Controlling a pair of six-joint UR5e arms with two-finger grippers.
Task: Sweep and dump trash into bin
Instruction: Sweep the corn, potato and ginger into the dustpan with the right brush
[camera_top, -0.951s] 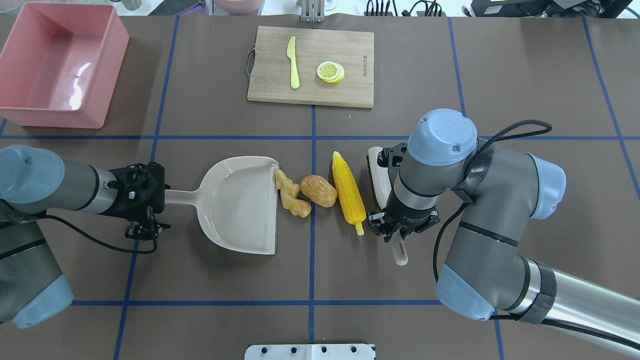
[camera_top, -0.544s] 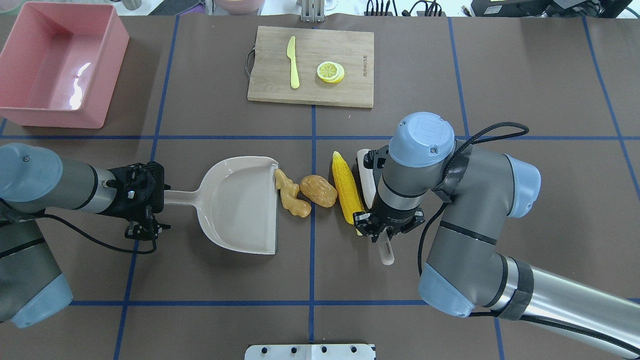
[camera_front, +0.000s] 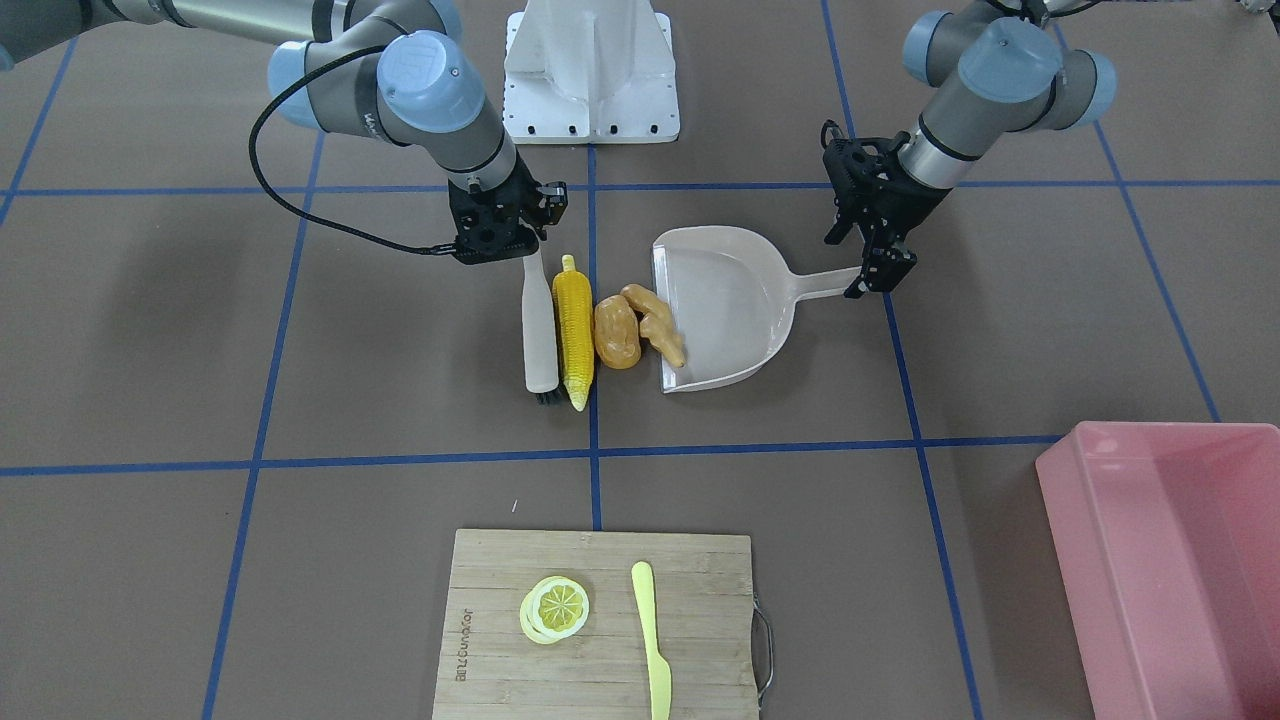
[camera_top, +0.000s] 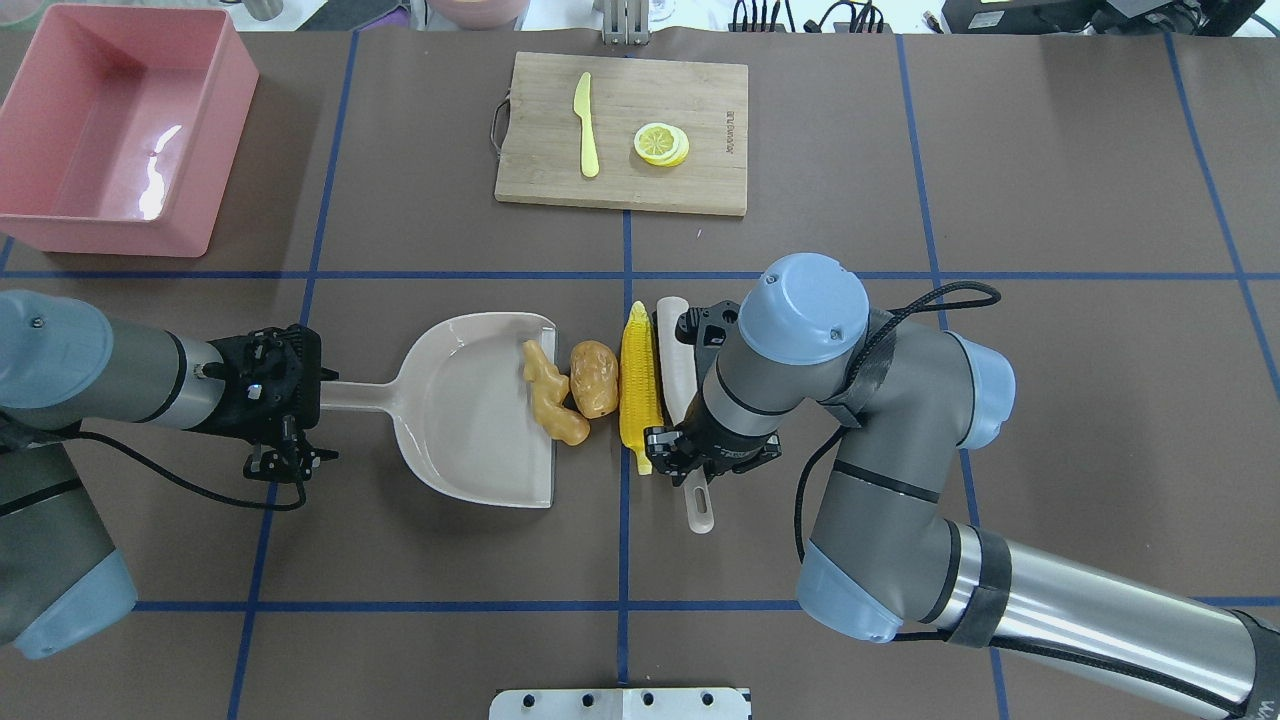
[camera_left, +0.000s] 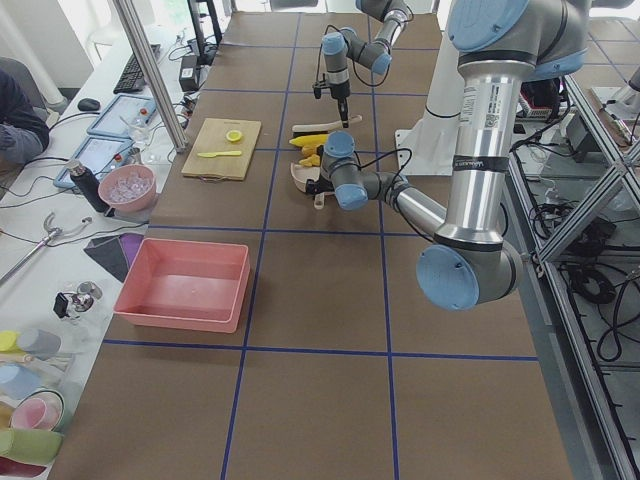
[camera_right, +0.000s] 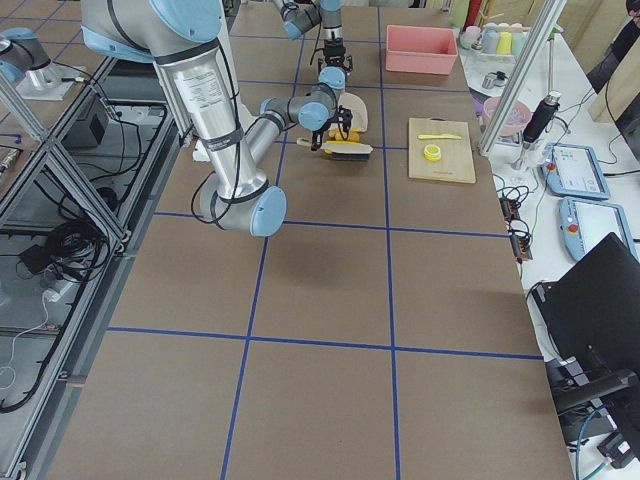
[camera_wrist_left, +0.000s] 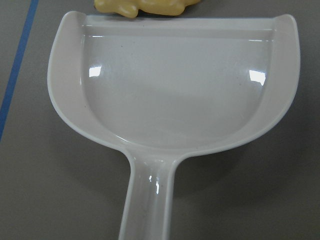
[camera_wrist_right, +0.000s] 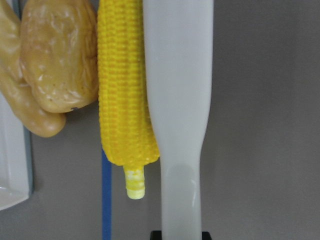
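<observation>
Right end effector (camera_top: 695, 462) pinches white plastic brush (camera_top: 675, 360), flush against yellow corn cob (camera_top: 640, 385). Brown potato (camera_top: 594, 378) and knobbly tan ginger root (camera_top: 548, 400) crowd beige dustpan (camera_top: 470, 440) lip, mid-frame. Left end effector (camera_top: 312, 395) pinches pan handle. Push your brush level, slow. Pink plastic tub (camera_top: 222, 160): upper left.

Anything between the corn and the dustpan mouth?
Yes: the potato and ginger root lie between the corn cob and the dustpan; the ginger already overlaps its lip. Both are trash too.

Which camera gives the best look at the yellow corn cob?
The right wrist-mounted view: the corn cob is close, kernels sharp, against the brush. Overhead and front-facing views show it whole but small; side views, a yellow speck; left wrist, nothing.
</observation>
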